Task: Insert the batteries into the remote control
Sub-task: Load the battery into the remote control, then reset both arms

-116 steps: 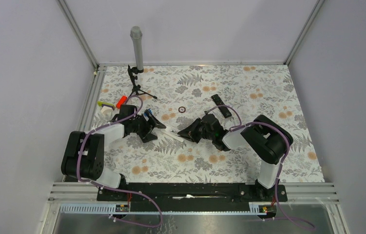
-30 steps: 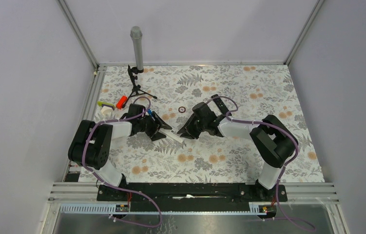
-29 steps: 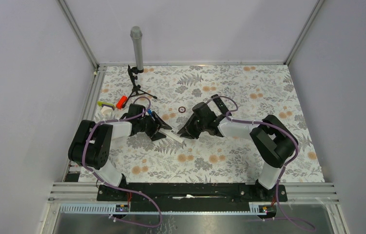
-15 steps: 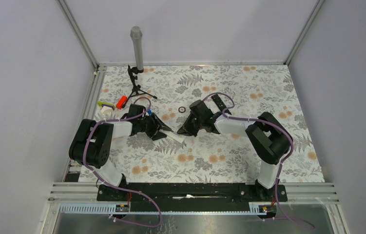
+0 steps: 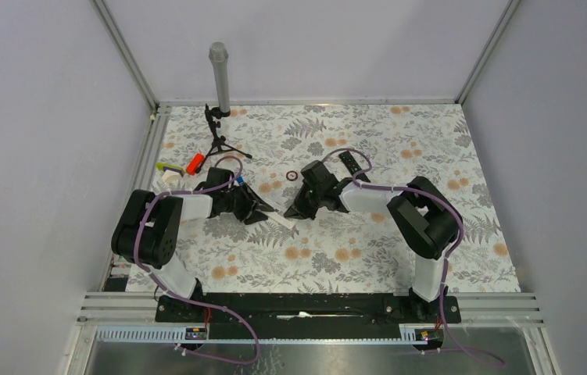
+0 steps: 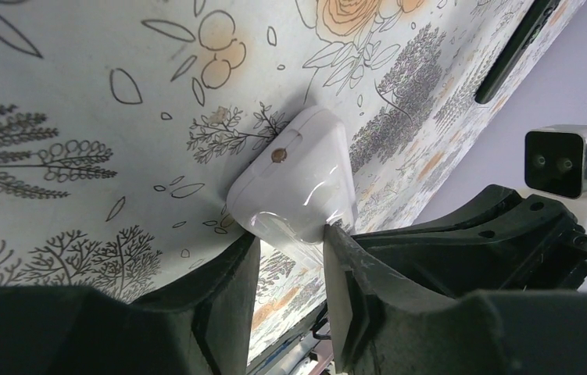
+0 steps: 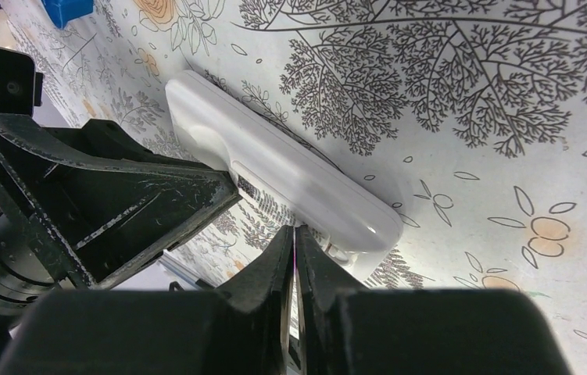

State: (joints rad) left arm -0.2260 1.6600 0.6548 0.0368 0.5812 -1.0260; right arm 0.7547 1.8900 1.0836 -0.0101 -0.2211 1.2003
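Your right gripper point(image 7: 294, 234) is in about the same spot as a few seconds ago. Its fingers are pinched together with nothing between them, tips at the edge of the remote point(image 7: 274, 164) near one end. Your left gripper point(image 6: 291, 238) clamps the opposite end. You'll find the white remote tipped up on its long edge on the floral cloth between both grippers, its long axis running from one gripper toward the other

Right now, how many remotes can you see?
2. A white remote lies mid-table, one end held in the left gripper. A black remote lies farther back, toward the right. Another could be hidden.
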